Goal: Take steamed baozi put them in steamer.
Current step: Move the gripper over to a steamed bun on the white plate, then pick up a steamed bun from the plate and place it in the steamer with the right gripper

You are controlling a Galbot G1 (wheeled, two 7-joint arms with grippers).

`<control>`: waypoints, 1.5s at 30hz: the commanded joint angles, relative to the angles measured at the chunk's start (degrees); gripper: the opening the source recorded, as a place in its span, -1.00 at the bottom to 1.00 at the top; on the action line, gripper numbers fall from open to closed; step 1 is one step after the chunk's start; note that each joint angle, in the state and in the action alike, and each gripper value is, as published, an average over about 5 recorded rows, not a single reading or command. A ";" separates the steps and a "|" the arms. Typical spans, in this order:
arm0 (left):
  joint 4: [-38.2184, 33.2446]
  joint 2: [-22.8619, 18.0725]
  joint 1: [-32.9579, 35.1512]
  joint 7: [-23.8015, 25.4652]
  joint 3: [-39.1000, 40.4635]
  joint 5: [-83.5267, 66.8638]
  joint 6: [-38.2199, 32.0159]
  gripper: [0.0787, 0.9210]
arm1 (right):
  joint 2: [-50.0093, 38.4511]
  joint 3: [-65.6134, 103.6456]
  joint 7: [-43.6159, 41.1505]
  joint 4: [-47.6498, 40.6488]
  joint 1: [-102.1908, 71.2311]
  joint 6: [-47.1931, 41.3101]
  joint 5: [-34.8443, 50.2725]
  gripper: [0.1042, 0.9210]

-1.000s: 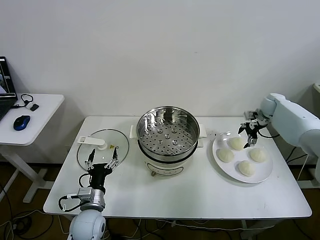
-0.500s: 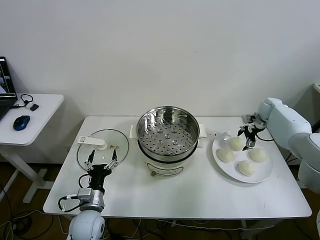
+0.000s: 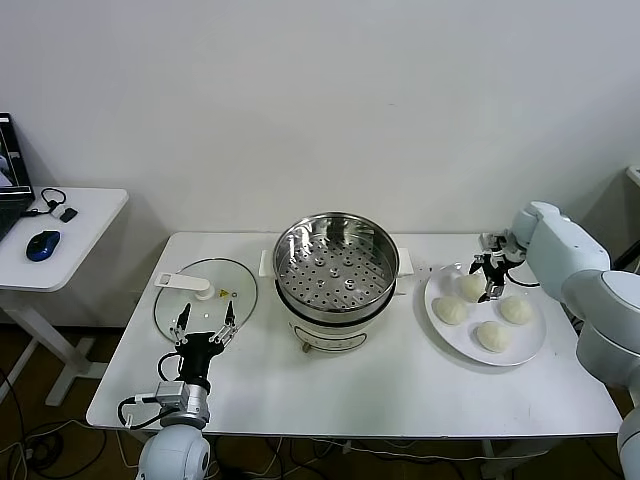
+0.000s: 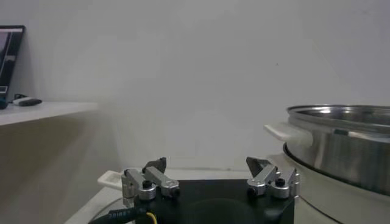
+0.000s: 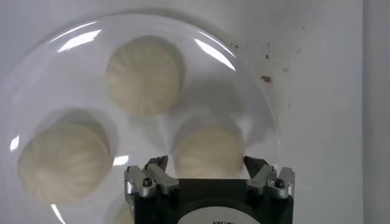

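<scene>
Several cream-white baozi lie on a white plate [image 3: 528, 342] at the table's right. The far one [image 3: 470, 286] sits just under my right gripper [image 3: 487, 280], which is open. In the right wrist view the open jaws [image 5: 206, 163] straddle this baozi [image 5: 207, 152] without closing; two others [image 5: 145, 74] [image 5: 64, 160] lie beyond. The steel steamer [image 3: 336, 262] with its perforated tray stands empty at the table's middle. My left gripper [image 3: 203, 324] is open and idle near the front left; it also shows in the left wrist view [image 4: 207, 165].
A flat glass lid [image 3: 205, 295] with a white handle lies left of the steamer. A side desk [image 3: 60, 235] with a blue mouse stands far left. The steamer's rim and white handle [image 4: 292, 131] show in the left wrist view.
My right gripper has moved slightly left and down over the far baozi on the plate. The left arm has barely moved.
</scene>
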 commanded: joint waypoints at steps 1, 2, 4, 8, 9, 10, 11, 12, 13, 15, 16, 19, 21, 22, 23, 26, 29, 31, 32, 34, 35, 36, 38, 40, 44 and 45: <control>0.28 -0.05 -0.10 -0.12 0.10 0.05 -0.37 0.77 | 0.88 1.59 1.45 -1.87 -0.46 0.48 -1.44 0.76; 0.34 -0.07 -0.13 -0.12 0.11 0.06 -0.40 0.77 | 0.95 1.58 1.53 -1.94 -0.47 0.37 -1.57 0.76; 0.42 -0.13 -0.18 -0.13 0.12 0.05 -0.45 0.77 | 1.11 1.57 1.66 -2.13 -0.49 0.19 -1.92 0.76; 0.36 -0.14 -0.21 -0.15 -0.01 0.01 -0.47 0.77 | 1.31 1.55 1.64 -2.43 -0.50 -0.08 -2.41 0.75; 0.35 -0.12 -0.22 -0.15 -0.06 0.00 -0.47 0.77 | 1.34 1.55 1.57 -2.44 -0.49 -0.12 -2.52 0.75; 0.34 -0.10 -0.25 -0.15 -0.11 -0.02 -0.46 0.77 | 1.37 1.53 1.46 -2.42 -0.48 -0.13 -2.65 0.72; 0.34 -0.07 -0.28 -0.15 -0.15 -0.04 -0.44 0.77 | 1.39 1.51 1.33 -2.40 -0.46 -0.13 -2.73 0.68; 0.34 -0.05 -0.32 -0.15 -0.19 -0.05 -0.43 0.77 | 1.42 1.50 1.26 -2.39 -0.45 -0.15 -2.78 0.64; 0.34 -0.03 -0.36 -0.15 -0.22 -0.06 -0.42 0.77 | 1.45 1.49 1.16 -2.39 -0.42 -0.19 -2.82 0.59; 0.34 -0.02 -0.45 -0.15 -0.24 -0.06 -0.37 0.77 | 1.48 1.46 0.98 -2.38 -0.34 -0.23 -2.88 0.45; 0.35 -0.03 -0.52 -0.14 -0.24 -0.06 -0.35 0.77 | 1.48 1.45 0.91 -2.36 -0.30 -0.26 -2.91 0.39; 0.40 -0.11 -0.74 -0.13 -0.24 0.01 -0.26 0.77 | 1.37 1.41 0.66 -2.05 -0.19 -0.32 -2.96 0.22; 0.42 -0.16 -0.86 -0.10 -0.30 0.05 -0.17 0.77 | 1.07 1.36 0.40 -1.22 0.11 -0.37 -2.90 0.15; 0.41 -0.17 -0.89 -0.09 -0.35 0.07 -0.11 0.77 | 0.76 1.12 0.21 -0.43 0.47 -0.38 -2.76 0.14; 0.40 -0.16 -0.92 -0.07 -0.41 0.08 -0.06 0.77 | 0.32 0.66 0.02 0.66 0.96 -0.40 -2.31 0.13; 0.35 -0.06 -0.94 -0.05 -0.57 0.10 0.01 0.77 | -2.48 -3.88 -0.49 7.26 4.04 -0.98 1.42 0.12; 0.18 -0.01 -0.92 -0.01 -0.66 0.13 0.09 0.77 | -6.22 -12.90 -0.76 15.81 9.40 -1.83 6.57 0.12; 0.00 0.02 -0.90 0.03 -0.68 0.17 0.15 0.77 | -8.42 -19.66 -0.80 21.80 14.11 -2.12 10.16 0.13; -0.08 0.06 -0.88 0.04 -0.68 0.18 0.16 0.77 | -9.33 -22.84 -0.76 25.03 16.94 -2.19 12.16 0.13; -0.23 0.11 -0.88 0.05 -0.67 0.24 0.16 0.77 | -10.75 -28.45 -0.63 31.88 22.65 -2.10 15.63 0.14; -0.30 0.12 -0.88 0.06 -0.67 0.28 0.17 0.77 | -11.20 -30.95 -0.51 35.16 25.63 -1.92 16.90 0.15; -0.36 0.13 -0.89 0.06 -0.65 0.34 0.17 0.77 | -11.48 -33.23 -0.32 37.94 28.38 -1.63 17.77 0.15; -0.50 0.12 -0.91 0.06 -0.63 0.57 0.18 0.77 | -11.34 -37.37 0.28 42.69 33.51 -0.29 17.95 0.16; -0.62 0.07 -0.94 0.03 -0.58 0.88 0.15 0.77 | -10.51 -40.74 1.04 46.46 37.75 1.69 17.49 0.16; -0.87 -0.01 -0.95 -0.04 -0.54 1.19 0.12 0.77 | -7.80 -42.87 2.90 51.59 42.87 7.36 15.05 0.16; -0.94 -0.05 -0.94 -0.05 -0.54 1.22 0.12 0.77 | -6.99 -42.73 3.70 52.48 43.53 9.08 13.90 0.17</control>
